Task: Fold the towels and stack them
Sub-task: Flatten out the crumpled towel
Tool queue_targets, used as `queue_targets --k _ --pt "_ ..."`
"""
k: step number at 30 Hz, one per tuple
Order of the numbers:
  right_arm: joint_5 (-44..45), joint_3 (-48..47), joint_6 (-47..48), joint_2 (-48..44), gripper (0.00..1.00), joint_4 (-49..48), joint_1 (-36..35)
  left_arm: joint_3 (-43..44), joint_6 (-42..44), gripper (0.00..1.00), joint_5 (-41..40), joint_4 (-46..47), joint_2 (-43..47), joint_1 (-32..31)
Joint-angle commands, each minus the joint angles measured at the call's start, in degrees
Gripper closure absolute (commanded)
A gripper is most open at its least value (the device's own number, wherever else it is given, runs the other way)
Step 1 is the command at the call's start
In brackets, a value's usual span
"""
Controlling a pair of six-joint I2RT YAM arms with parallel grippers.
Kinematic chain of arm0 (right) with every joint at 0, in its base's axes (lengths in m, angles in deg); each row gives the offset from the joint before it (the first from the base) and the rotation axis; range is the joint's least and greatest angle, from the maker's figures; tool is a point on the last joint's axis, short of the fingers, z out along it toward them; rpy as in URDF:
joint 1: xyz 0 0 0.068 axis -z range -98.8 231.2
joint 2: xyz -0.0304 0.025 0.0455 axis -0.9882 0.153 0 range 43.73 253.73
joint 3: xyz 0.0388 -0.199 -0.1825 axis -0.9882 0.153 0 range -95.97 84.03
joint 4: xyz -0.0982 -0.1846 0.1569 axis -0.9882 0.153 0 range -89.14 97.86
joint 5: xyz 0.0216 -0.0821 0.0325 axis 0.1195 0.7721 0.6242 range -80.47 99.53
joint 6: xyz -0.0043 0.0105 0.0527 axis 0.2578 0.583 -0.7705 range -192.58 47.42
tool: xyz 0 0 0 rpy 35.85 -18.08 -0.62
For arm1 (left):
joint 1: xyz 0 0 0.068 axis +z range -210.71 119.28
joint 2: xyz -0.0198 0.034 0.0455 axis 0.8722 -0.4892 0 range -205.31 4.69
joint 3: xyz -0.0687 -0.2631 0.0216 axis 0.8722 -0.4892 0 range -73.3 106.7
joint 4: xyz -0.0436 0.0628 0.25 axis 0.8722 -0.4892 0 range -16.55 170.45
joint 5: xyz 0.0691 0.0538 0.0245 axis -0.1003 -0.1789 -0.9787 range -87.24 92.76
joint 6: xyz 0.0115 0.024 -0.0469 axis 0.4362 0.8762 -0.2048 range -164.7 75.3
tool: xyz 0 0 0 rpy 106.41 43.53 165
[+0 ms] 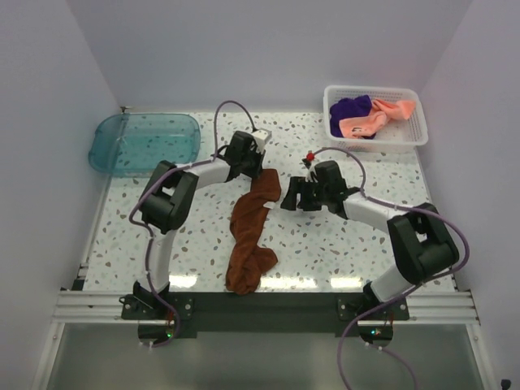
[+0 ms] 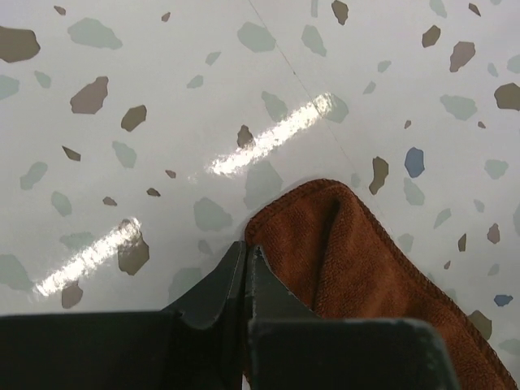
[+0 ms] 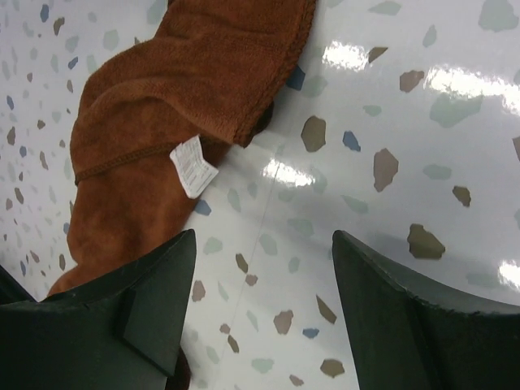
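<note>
At frame centre, left claw (image 2: 245,253) pressed together at crumpled rust-brown terry towel (image 1: 252,231) corner, right claw (image 3: 264,236) spread nearby; flattening likely follows.

Rust brown towel (image 1: 250,231) loose on the tabletop (image 1: 325,244); two more in the basket (image 1: 382,146)
It lies crumpled in a long, twisted strip, white label (image 3: 193,165) showing. The salmon pink towel (image 1: 378,120) and purple towel (image 1: 351,108) sit bunched together, touching.
</note>
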Motion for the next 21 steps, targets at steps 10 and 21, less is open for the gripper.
queue_targets --k 10,21 --pt "-5.4 -5.0 -5.1 13.7 0.27 -23.4 -0.2 -3.9 1.3 1.00 -2.1 -0.2 10.1 0.2" --pt "-8.8 -8.7 -2.5 18.2 0.71 -24.0 -0.2 -3.7 3.6 1.00 -7.5 -2.6 12.7 0.5"
